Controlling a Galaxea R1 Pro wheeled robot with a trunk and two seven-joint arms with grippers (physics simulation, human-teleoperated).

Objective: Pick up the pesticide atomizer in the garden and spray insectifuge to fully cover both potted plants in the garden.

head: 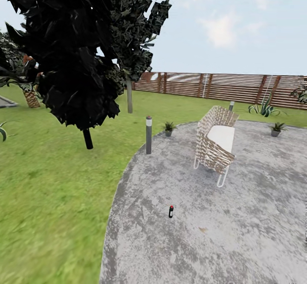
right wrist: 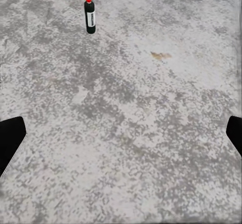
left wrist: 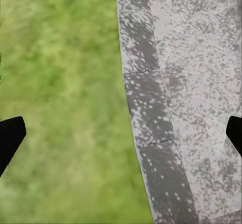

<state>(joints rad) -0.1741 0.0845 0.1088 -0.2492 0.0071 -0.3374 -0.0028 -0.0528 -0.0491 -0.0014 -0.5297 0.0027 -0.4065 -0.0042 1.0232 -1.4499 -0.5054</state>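
From the head camera I see the pesticide atomizer [head: 171, 211] upright on the paved patio [head: 256, 233], well short of the wicker chair [head: 215, 141] and both potted plants [head: 169, 128] [head: 276, 129]. My left gripper [left wrist: 121, 133], fingers spread, hangs over the patio's edge beside the lawn [left wrist: 55, 103]. My right gripper [right wrist: 121, 133], spread too, faces the bottle, ahead with bare paving around it, so I judge that arm nearer.

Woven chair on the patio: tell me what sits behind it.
Behind the woven chair, a grey bollard lamp's top pokes out, then lawn and fence. The lamp's lower post is hidden.
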